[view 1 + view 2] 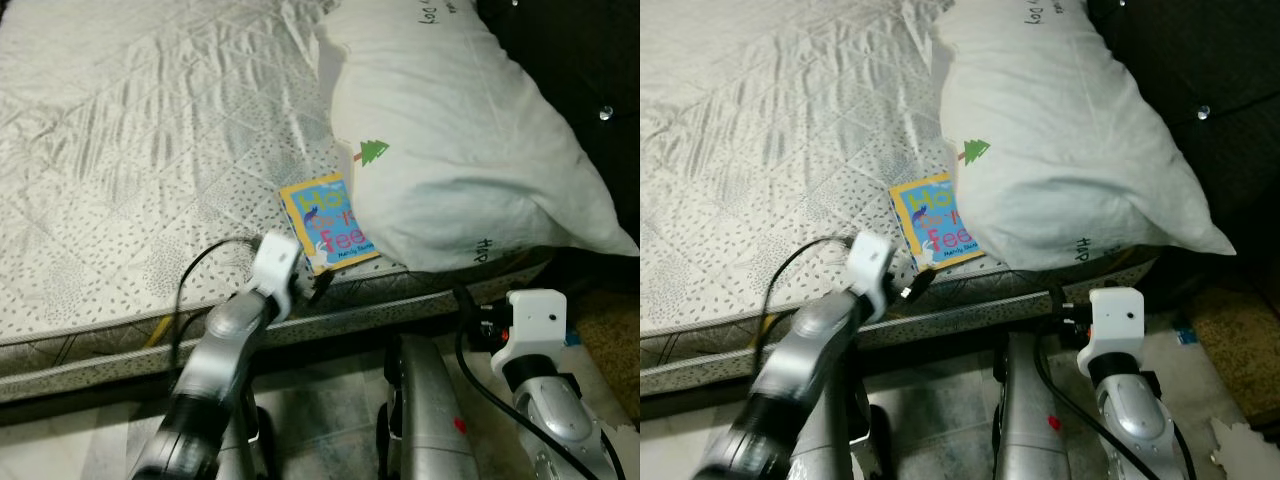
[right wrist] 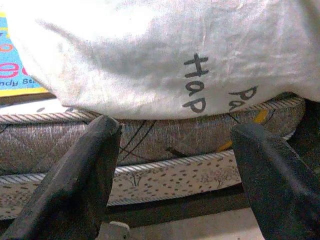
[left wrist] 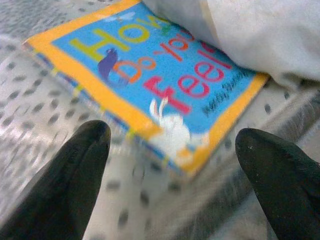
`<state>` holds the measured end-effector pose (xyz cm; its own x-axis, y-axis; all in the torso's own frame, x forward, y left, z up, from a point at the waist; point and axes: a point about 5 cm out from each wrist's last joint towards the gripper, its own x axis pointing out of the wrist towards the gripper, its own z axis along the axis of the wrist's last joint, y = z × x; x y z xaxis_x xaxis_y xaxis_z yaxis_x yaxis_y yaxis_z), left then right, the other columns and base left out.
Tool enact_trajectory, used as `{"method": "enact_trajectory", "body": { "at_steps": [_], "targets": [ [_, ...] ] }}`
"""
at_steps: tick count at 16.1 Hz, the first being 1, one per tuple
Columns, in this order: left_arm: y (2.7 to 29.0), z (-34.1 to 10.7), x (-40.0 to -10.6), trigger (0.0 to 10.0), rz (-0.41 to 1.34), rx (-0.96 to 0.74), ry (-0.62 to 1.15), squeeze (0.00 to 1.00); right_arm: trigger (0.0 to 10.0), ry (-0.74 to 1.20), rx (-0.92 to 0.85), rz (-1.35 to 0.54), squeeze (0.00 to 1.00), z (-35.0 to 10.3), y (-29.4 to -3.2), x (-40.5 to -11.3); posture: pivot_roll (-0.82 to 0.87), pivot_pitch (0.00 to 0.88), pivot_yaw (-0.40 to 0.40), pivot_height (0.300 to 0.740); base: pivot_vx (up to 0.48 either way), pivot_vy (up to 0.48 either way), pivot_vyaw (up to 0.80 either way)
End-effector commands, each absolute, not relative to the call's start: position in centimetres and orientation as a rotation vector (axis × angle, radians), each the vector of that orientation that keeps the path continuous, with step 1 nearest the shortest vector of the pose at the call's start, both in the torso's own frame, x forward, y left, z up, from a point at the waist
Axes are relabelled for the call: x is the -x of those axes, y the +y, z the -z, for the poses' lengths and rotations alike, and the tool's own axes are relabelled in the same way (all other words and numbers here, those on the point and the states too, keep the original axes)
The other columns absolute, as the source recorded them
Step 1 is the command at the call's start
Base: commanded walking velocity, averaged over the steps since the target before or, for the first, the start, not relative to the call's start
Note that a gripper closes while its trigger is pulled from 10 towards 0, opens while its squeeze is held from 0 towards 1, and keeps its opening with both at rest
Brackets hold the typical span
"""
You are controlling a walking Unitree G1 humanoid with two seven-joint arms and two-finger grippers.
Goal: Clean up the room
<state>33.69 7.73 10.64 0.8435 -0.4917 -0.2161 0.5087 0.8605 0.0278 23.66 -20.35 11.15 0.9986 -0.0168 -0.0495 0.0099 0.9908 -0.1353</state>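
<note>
A children's book with a blue cover and orange border lies on the mattress near its front edge. Its far side is tucked under a large white pillow. My left gripper is open just short of the book's near corner, with one finger on either side of it and nothing held. Lower down and to the right, my right gripper is open and empty. It faces the mattress side below the pillow.
A dark tufted headboard stands behind the pillow at the right. The pale floor lies under my arms, and a brown rug shows at the far right. The bed's left part is bare quilted sheet.
</note>
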Motion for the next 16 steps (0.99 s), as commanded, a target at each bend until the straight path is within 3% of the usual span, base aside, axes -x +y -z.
{"method": "enact_trajectory", "body": {
  "at_steps": [1, 8, 16],
  "targets": [
    [7.6, -9.4, -33.8, 10.0, 0.522, -0.077, 0.249, 0.00, 10.0, 0.063, 0.136, 0.029, 0.00, -10.9, -20.5, -23.1, -0.11, 0.207, 0.045, 0.530, 0.000, 0.000, 0.00],
    [7.2, -6.7, -34.8, 10.0, 0.468, -0.125, 0.428, 0.00, 10.0, 0.062, 0.139, 0.041, 0.00, -11.1, -20.8, -22.8, -0.13, 0.209, 0.059, 0.530, 0.000, 0.000, 0.00],
    [11.2, -6.5, -35.5, 10.0, 0.332, -0.180, 0.435, 0.00, 10.0, 0.067, 0.142, 0.048, 0.00, -10.8, -20.9, -22.9, -0.12, 0.204, 0.058, 0.530, 0.000, 0.000, 0.00]
  ]
}}
